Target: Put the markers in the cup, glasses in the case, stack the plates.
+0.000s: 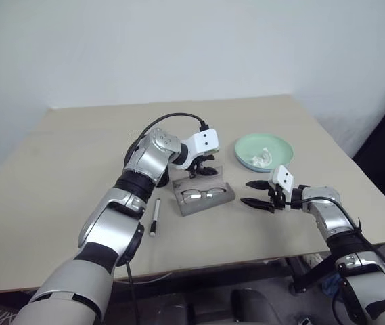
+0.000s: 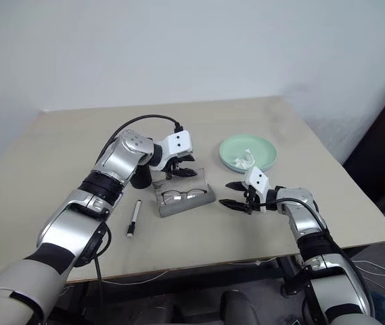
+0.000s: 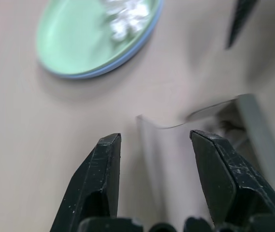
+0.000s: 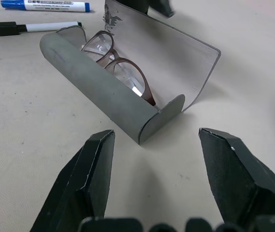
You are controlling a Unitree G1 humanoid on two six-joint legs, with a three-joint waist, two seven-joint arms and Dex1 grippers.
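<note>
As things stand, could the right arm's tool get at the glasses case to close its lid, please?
Probably yes: the right tool is open and faces the case across bare table, though the left tool hovers at the lid.

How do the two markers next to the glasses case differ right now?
The blue-capped marker has printed lettering along its barrel; the black-capped marker has a plain barrel. The black-capped marker lies nearer the open glasses case, with the blue-capped marker just beyond it. Both have white barrels and lie flat on the table, roughly parallel, caps pointing the same way.
</note>
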